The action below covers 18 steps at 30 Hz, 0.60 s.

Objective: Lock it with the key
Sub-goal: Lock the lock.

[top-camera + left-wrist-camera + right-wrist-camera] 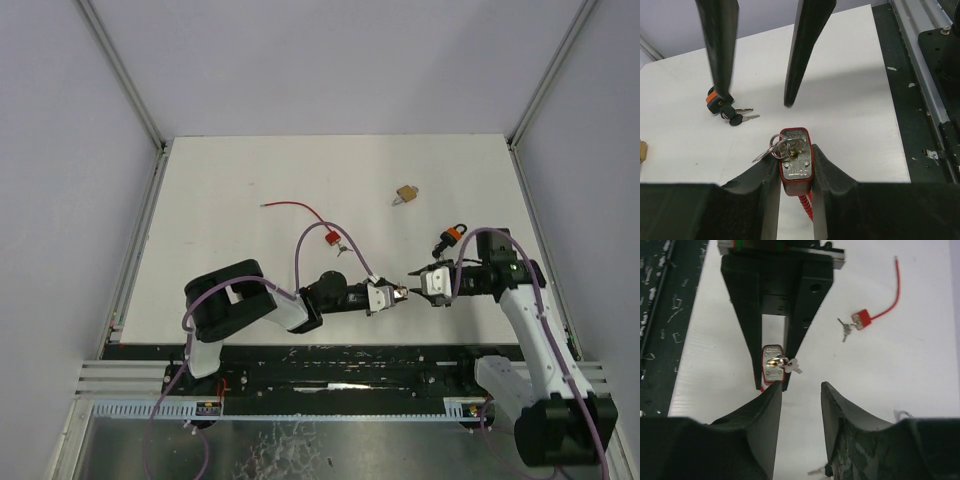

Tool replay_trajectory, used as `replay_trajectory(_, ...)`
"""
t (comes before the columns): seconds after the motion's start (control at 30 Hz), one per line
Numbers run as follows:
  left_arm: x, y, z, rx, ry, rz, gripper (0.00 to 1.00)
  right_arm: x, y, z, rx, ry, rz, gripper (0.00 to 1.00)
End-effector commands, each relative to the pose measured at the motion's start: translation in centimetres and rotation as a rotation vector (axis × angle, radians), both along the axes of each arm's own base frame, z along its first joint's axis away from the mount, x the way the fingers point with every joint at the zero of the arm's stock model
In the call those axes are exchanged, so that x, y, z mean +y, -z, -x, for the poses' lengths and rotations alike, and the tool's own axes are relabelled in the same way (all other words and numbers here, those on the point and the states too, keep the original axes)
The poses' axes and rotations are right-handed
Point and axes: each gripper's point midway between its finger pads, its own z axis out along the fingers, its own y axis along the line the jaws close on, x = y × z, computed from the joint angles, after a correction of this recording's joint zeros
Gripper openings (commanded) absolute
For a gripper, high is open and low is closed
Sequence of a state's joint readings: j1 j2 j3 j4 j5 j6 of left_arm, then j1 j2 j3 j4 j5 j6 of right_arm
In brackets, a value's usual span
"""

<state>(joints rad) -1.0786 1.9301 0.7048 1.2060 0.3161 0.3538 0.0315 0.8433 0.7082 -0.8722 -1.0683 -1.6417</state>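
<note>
Left jaws clamp padlock (796,161) facing right jaws.

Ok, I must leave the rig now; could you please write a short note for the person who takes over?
Left tool: shut on the red padlock.
Right tool: open, empty, pointed at the padlock's key end.
Done: the key sits in the keyhole.
Left: grip the key with the right tool and turn it; I cannot see whether it is turned already.
</note>
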Motion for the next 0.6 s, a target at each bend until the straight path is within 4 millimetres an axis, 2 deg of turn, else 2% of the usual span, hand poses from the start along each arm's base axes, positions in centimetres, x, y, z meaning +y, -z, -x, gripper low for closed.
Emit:
replay_trajectory(0.0,2.0,5.5,0.5,0.087,0.000,-0.179,0.00,0.7,1.2,2.8,0.083,-0.150,-0.013,0.42)
replay_trajectory(0.1,2.1,5.8,0.5,0.087,0.001,-0.189,0.00,0.3,2.4,2.5,0.088,-0.106,0.012,0.48)
replay_trajectory(0.2,1.9,5.8,0.5,0.091,-0.001,-0.186,0.00,0.5,2.4,1.9,0.062,-0.072,-0.010,0.53)
replay_trajectory(0.37,1.8,6.0,0.6,0.098,0.004,-0.182,0.00,0.6,2.8,1.1,0.079,-0.056,-0.010,0.52)
replay_trajectory(0.57,1.8,5.6,0.6,0.100,0.004,-0.172,0.00,1.1,3.4,1.3,0.118,-0.078,-0.012,0.49)
